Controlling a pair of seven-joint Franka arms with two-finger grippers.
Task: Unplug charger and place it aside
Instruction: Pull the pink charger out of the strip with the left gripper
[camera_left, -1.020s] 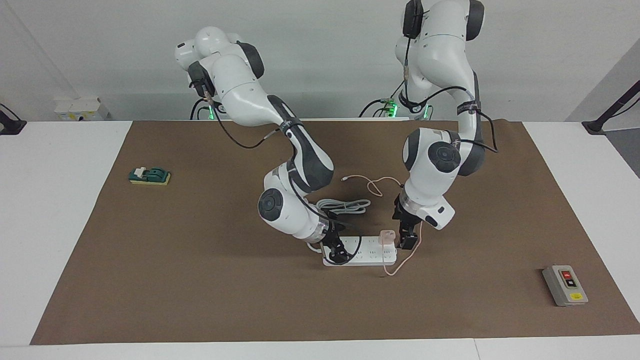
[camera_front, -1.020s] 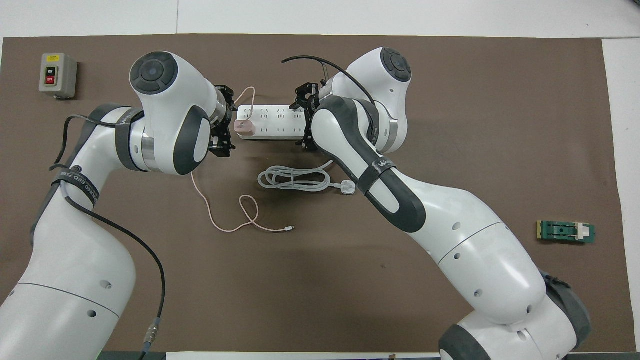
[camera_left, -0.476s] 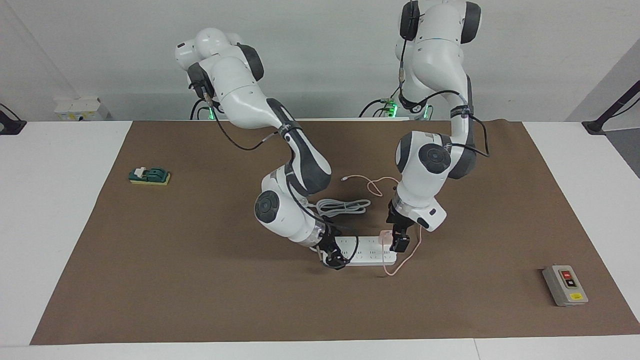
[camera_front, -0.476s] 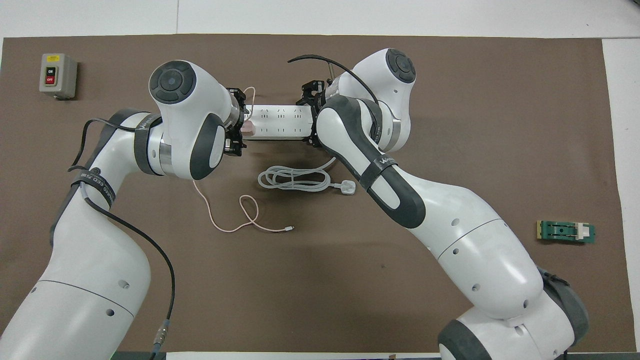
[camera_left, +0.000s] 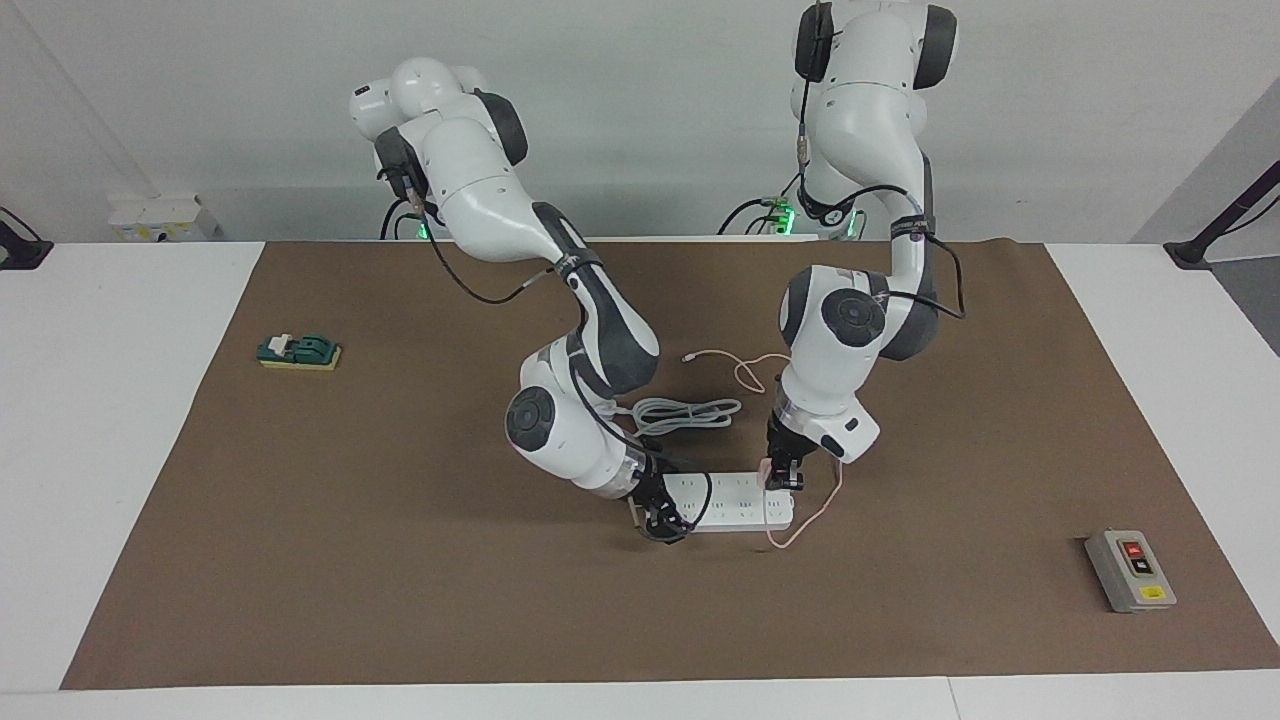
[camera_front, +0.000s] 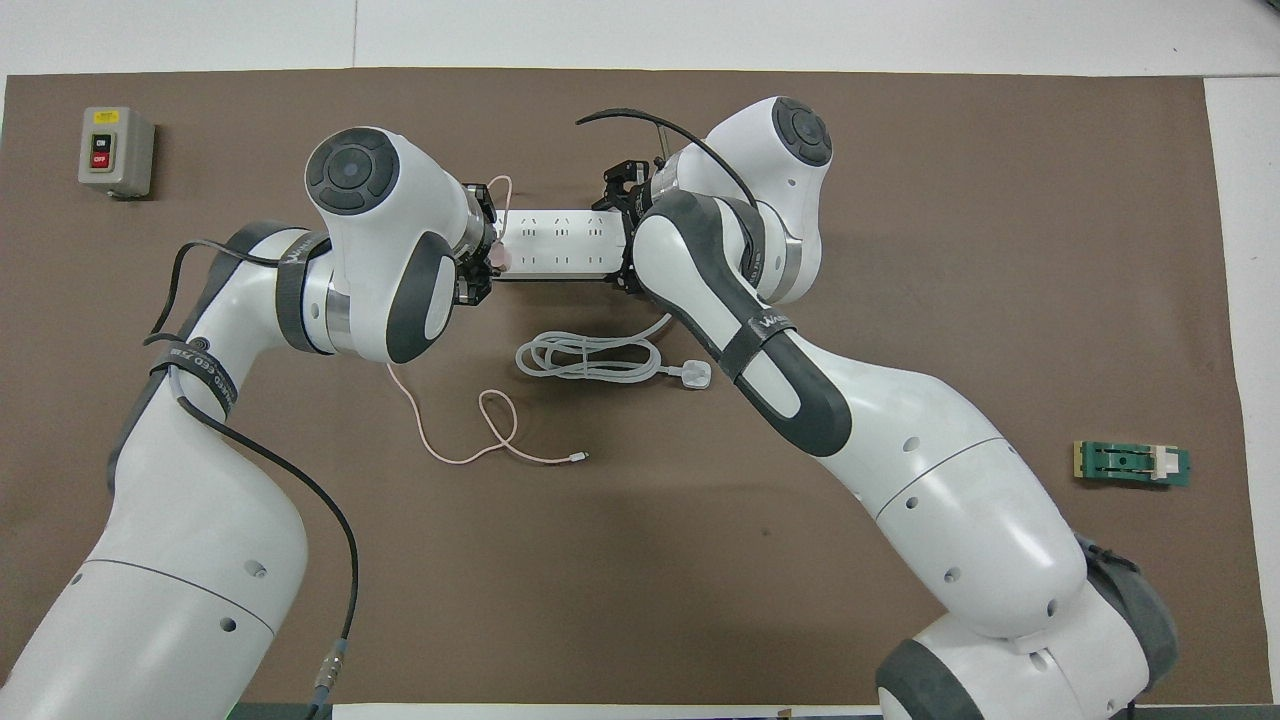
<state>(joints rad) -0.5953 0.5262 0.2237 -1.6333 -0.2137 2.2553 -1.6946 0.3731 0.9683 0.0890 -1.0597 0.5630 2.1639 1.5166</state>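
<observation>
Facing view shows one power strip (camera_left: 728, 502), one pink charger (camera_left: 768, 470) plugged into its end toward the left arm, and two grippers on them. The left gripper (camera_left: 783, 476) is closed around the charger; the right gripper (camera_left: 662, 522) is open at the strip's other end. One coiled white cord (camera_left: 688, 412) lies nearer the robots, the pink cable (camera_front: 470, 440) beside it. One grey switch box (camera_left: 1129, 571) and one green block (camera_left: 299, 352) sit well apart.
</observation>
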